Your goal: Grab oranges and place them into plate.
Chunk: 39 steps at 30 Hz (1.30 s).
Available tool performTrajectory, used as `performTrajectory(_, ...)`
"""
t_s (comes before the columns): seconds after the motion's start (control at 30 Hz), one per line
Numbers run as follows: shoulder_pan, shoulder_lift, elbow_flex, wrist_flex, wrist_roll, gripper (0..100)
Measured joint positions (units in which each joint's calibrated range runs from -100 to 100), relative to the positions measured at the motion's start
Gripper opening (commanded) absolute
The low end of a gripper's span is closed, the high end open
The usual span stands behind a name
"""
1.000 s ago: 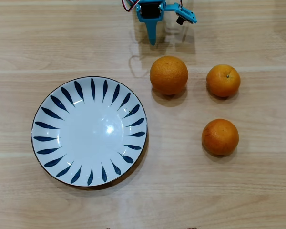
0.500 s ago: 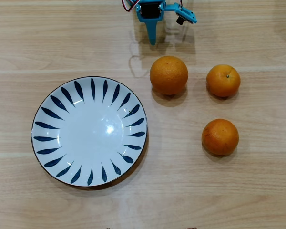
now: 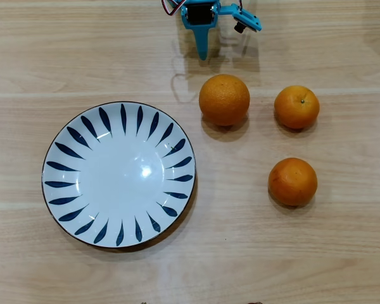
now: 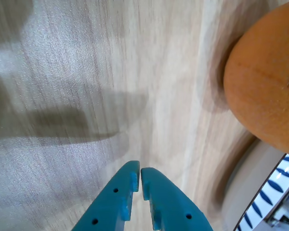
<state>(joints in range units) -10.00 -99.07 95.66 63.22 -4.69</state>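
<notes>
Overhead, the plate sits empty at left on the wooden surface. The large orange lies just off its upper right rim, with a stemmed orange to the right and a third orange below that. The blue gripper is at the top edge, above the large orange; in the wrist view its fingers are closed together, holding nothing.
</notes>
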Motion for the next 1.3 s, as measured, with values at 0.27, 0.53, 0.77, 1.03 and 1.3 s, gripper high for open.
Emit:
performTrajectory(0.27,0.0,0.0,0.0,0.0,0.0,2)
performTrajectory(0.53,0.0,0.0,0.0,0.0,0.0,2)
performTrajectory(0.77,0.0,0.0,0.0,0.0,0.0,2)
performTrajectory(1.03,0.0,0.0,0.0,0.0,0.0,2)
performTrajectory(1.3,-0.1,4.0,-5.7,0.1,0.0,2)
